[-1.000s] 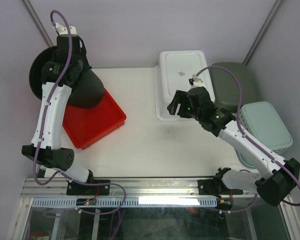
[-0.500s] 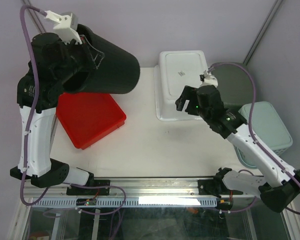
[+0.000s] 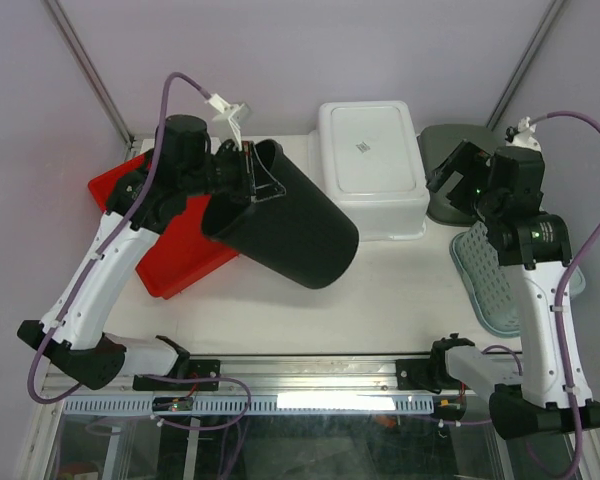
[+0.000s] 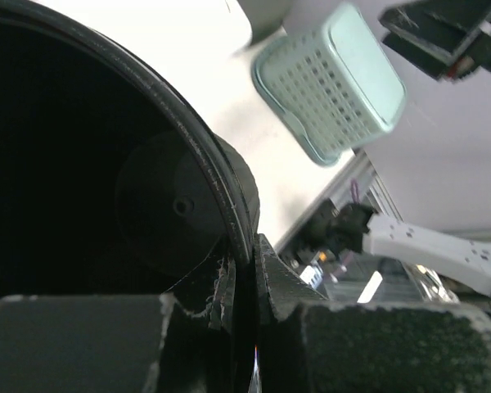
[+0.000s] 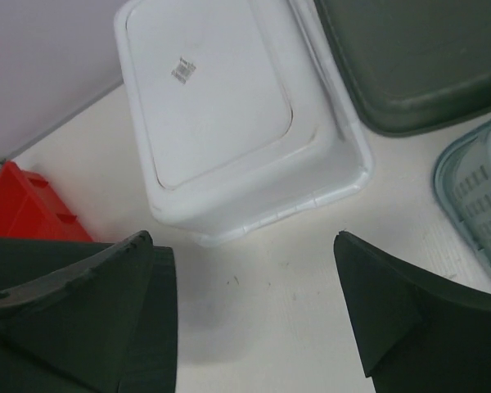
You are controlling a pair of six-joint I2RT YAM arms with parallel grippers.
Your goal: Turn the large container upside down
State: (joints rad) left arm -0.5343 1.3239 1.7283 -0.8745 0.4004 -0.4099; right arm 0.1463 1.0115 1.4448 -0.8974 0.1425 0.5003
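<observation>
The big black bin [image 3: 290, 225] is tipped on its side over the middle-left of the table [image 3: 310, 310]. Its mouth faces back-left, its base front-centre, and it's partly over the red tray [image 3: 175, 260]. It looks like thin rigid plastic, so I'd guess light but bulky and smooth, and the rim's the only sensible grab. Left gripper [image 4: 245, 282] is pinching that rim, one finger inside, one outside. Right gripper [image 5: 245, 315] hangs spread wide, holding nothing, by the upturned white tub [image 3: 370, 165]. Its sticker [image 5: 182, 70] is too small to read.
</observation>
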